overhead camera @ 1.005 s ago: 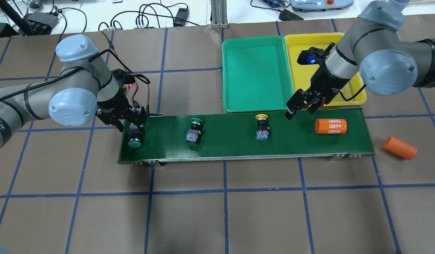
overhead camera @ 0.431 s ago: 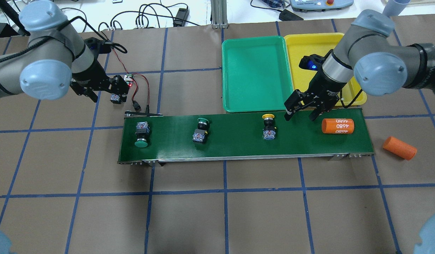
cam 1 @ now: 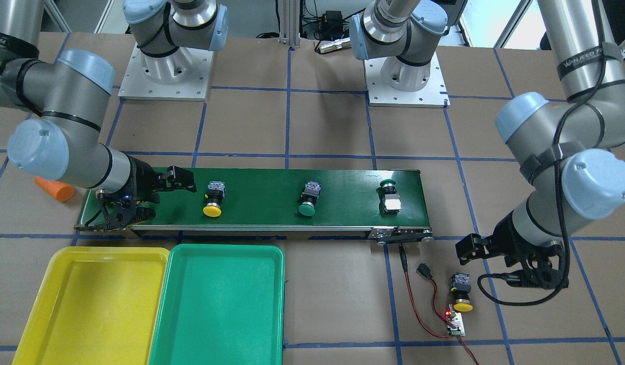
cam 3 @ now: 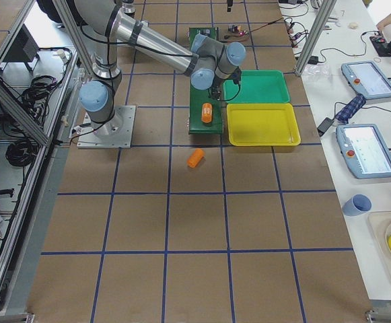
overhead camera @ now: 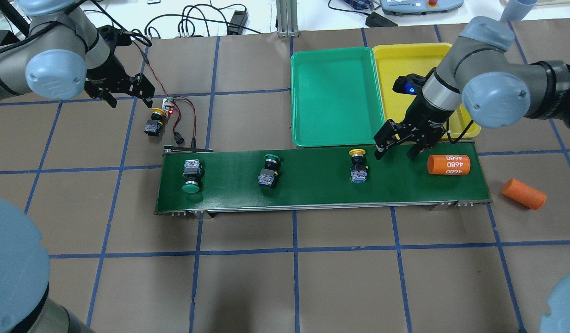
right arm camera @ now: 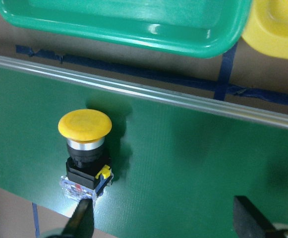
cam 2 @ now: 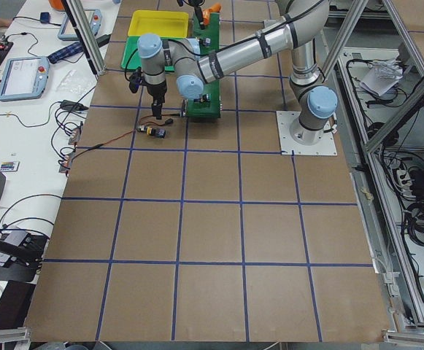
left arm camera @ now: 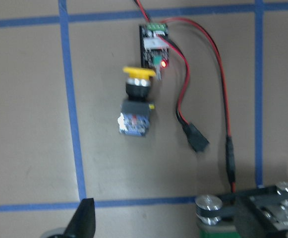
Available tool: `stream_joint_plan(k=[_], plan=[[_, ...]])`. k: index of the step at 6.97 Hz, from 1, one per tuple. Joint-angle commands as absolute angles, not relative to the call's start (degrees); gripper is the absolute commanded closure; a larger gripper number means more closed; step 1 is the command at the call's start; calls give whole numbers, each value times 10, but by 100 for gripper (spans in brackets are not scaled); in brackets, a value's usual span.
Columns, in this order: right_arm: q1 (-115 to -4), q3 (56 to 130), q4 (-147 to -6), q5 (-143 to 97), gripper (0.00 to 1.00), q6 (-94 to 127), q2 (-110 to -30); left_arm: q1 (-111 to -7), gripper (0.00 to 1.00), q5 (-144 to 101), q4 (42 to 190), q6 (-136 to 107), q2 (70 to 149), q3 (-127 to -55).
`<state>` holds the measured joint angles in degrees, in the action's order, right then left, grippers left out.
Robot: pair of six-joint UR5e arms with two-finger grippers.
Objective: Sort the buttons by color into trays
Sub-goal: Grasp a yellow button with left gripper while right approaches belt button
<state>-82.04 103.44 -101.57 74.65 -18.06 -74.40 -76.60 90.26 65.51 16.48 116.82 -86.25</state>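
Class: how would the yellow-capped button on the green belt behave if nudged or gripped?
Lying sideways, the yellow-capped button may roll in an arc on its round cap. Its blocky base looks rigid, probably easy to pinch.

Overhead: conveyor belt [overhead camera: 312, 192] loaded, two strays on table [overhead camera: 285, 277].
On belt, L→R, you see green button [overhead camera: 191, 175], 2nd green button [overhead camera: 269, 172], yellow button [overhead camera: 358, 167], orange cyl. [overhead camera: 449, 164]; stray yellow button [overhead camera: 154, 123] lies by circuit board [overhead camera: 168, 105], left end effector [overhead camera: 130, 98] spread nearby; right end effector [overhead camera: 395, 155] spread at belt's far edge, btw. yellow button & cyl.
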Motion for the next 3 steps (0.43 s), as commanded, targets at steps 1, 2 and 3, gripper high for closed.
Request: stream_joint_plan(k=[1, 2, 3], plan=[[-840, 1055, -1048, 782, 0, -120, -746, -760, 0, 902, 602, 169, 1246, -838], [-855, 1055, -1055, 783, 0, -105, -746, -760, 0, 903, 593, 169, 1269, -838], [-872, 1055, -1058, 782, 0, -67, -745, -761, 0, 903, 593, 169, 1279, -841]])
